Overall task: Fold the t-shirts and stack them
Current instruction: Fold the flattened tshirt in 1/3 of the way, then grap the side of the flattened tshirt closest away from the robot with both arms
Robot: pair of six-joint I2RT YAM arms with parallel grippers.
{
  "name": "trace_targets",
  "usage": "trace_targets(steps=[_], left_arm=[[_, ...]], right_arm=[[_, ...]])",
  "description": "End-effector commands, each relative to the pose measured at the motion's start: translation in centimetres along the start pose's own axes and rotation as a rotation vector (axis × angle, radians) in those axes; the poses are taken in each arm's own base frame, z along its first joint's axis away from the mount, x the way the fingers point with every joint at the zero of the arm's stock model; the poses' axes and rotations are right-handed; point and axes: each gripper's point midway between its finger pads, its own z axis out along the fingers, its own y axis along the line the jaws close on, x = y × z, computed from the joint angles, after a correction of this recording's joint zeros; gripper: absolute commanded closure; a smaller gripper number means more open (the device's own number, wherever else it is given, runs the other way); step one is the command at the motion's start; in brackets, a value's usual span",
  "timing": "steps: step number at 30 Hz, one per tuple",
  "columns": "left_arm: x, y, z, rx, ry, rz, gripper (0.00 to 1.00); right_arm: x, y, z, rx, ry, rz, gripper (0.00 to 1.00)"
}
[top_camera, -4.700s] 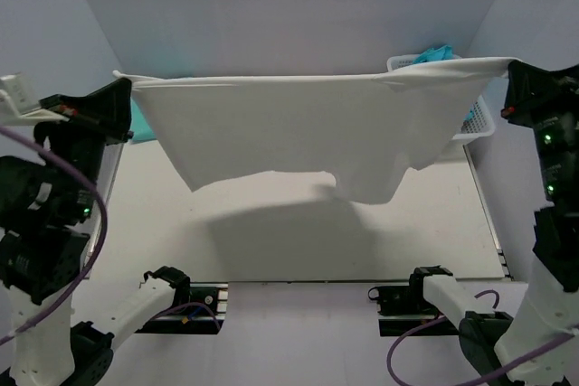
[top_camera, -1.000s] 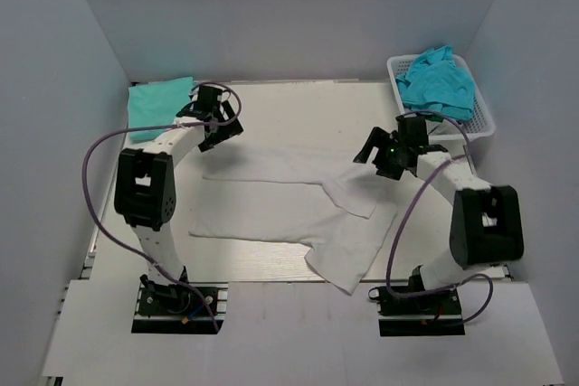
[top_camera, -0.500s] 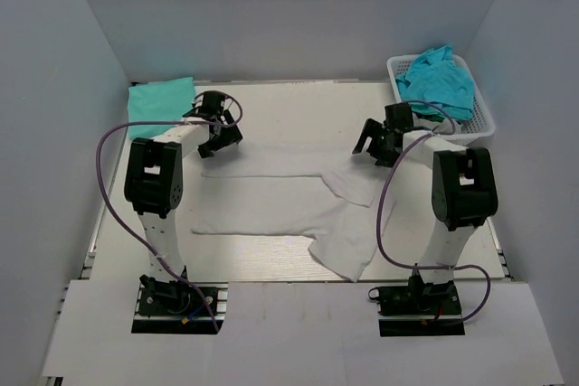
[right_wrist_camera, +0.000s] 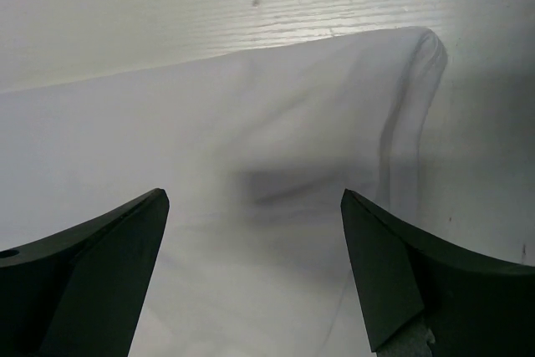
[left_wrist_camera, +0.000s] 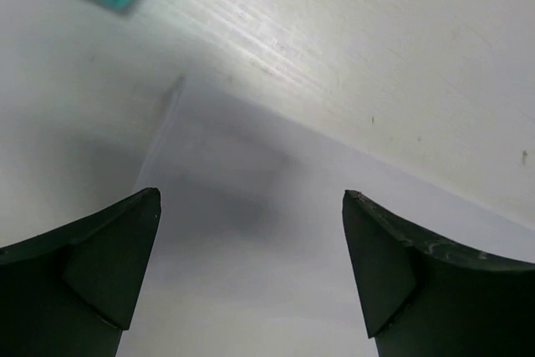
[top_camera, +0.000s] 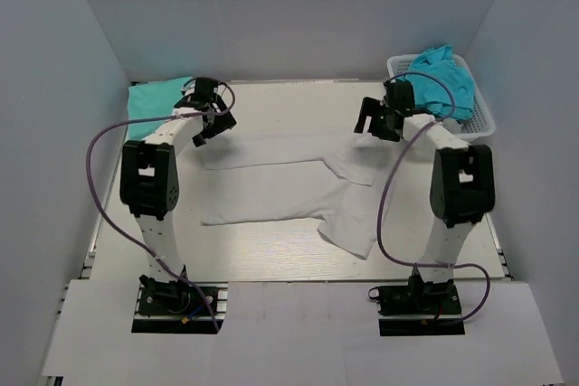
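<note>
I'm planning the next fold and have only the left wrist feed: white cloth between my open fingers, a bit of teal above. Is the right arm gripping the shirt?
Observer: No. The right gripper is open and empty, above the far right corner of the white t-shirt.
Operator: How does the shirt lie?
Observer: Spread on the table, with a sleeve-like flap trailing toward the near right.
Operator: And that teal?
Observer: It is a folded teal t-shirt lying at the table's far left corner.
</note>
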Motion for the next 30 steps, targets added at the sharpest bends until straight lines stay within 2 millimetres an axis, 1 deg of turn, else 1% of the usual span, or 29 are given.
trace_targets(steps=[1,2,3,4,5,6,7,8,9,10,11,12,13,14,15,16,17,18,20,21,22,23,24,25,26,27,28,30], left_arm=[[-2.6,1.3,-7.3,0.033,-0.101,-0.053,0.00],[-2.0,1.8,-8.3,0.035,-0.103,-0.072,0.00],[-2.5,2.1,-11.0,0.068,-0.141,-0.119,0.00],[0.5,4.2,-10.8,0.023,-0.083,-0.123,0.00],[1.6,5.1,-11.4,0.013,-0.070,-0.137,0.00],[2.5,6.1,-12.0,-0.003,-0.067,-0.144,0.00],[4.6,7.8,-12.9,-0.027,-0.039,-0.145,0.00],[5.9,8.5,-13.2,-0.028,-0.007,-0.139,0.00],[7.0,9.1,-13.5,-0.034,0.014,-0.146,0.00],[9.7,10.9,-13.2,-0.083,0.069,-0.148,0.00],[10.2,11.4,-13.8,-0.076,0.060,-0.163,0.00],[11.2,12.1,-13.8,-0.086,0.071,-0.169,0.00],[13.3,13.3,-13.4,-0.111,0.111,-0.170,0.00],[14.0,12.9,-13.4,-0.072,0.127,-0.176,0.00],[14.3,12.8,-13.6,-0.044,0.124,-0.181,0.00],[15.8,13.4,-13.2,-0.049,0.150,-0.178,0.00],[16.0,13.5,-13.0,-0.042,0.142,-0.189,0.00],[17.1,14.2,-12.6,-0.064,0.164,-0.198,0.00],[17.5,14.4,-12.5,-0.064,0.163,-0.211,0.00],[17.8,14.5,-12.3,-0.065,0.164,-0.211,0.00],[18.1,14.8,-12.2,-0.072,0.170,-0.209,0.00],[18.0,14.6,-12.2,-0.066,0.164,-0.221,0.00],[18.8,15.1,-11.7,-0.082,0.180,-0.217,0.00],[19.0,15.2,-11.6,-0.081,0.179,-0.217,0.09],[19.3,15.3,-11.1,-0.082,0.180,-0.217,0.13],[19.0,15.2,-11.0,-0.081,0.166,-0.218,0.22],[19.3,15.6,-10.7,-0.098,0.169,-0.224,0.24],[19.3,15.4,-10.3,-0.090,0.160,-0.226,0.36]], right_arm=[[-0.9,3.7,-7.3,-0.129,-0.096,-0.101,0.10],[-1.3,4.7,-9.7,-0.162,-0.140,-0.100,0.10],[1.4,4.2,-9.5,-0.162,-0.097,-0.081,0.10],[1.5,5.7,-12.6,-0.206,-0.147,-0.102,0.10],[5.5,4.6,-12.0,-0.191,-0.053,-0.095,0.10],[6.5,4.5,-12.5,-0.190,-0.033,-0.090,0.10],[7.5,5.1,-14.6,-0.209,-0.032,-0.109,0.10],[10.9,4.0,-14.4,-0.182,0.058,-0.104,0.10],[12.2,4.2,-14.9,-0.192,0.085,-0.106,0.10],[12.7,4.6,-16.0,-0.220,0.080,-0.116,0.10],[16.3,4.1,-16.6,-0.239,0.162,-0.115,0.10],[17.3,4.9,-17.6,-0.290,0.175,-0.110,0.10],[19.5,4.3,-17.7,-0.287,0.231,-0.096,0.10],[20.9,4.5,-18.5,-0.301,0.267,-0.089,0.10],[22.9,3.9,-18.6,-0.293,0.311,-0.078,0.10],[24.1,3.4,-18.9,-0.277,0.349,-0.073,0.10],[25.1,3.3,-19.1,-0.269,0.376,-0.069,0.10],[27.1,2.5,-19.5,-0.252,0.428,-0.064,0.10],[28.3,2.3,-19.9,-0.239,0.465,-0.063,0.10],[29.2,2.0,-20.3,-0.227,0.496,-0.051,0.10],[29.5,1.9,-20.4,-0.222,0.503,-0.057,0.10],[29.6,1.9,-20.5,-0.215,0.498,-0.038,0.10],[29.7,1.8,-20.8,-0.205,0.497,-0.043,0.10],[29.8,1.6,-20.8,-0.192,0.488,-0.044,0.10],[30.0,1.2,-20.8,-0.166,0.493,-0.028,0.10],[30.4,1.0,-21.0,-0.157,0.504,-0.031,0.10],[30.7,0.6,-21.1,-0.142,0.512,-0.030,0.10],[31.0,0.3,-20.9,-0.123,0.512,-0.025,0.10]])
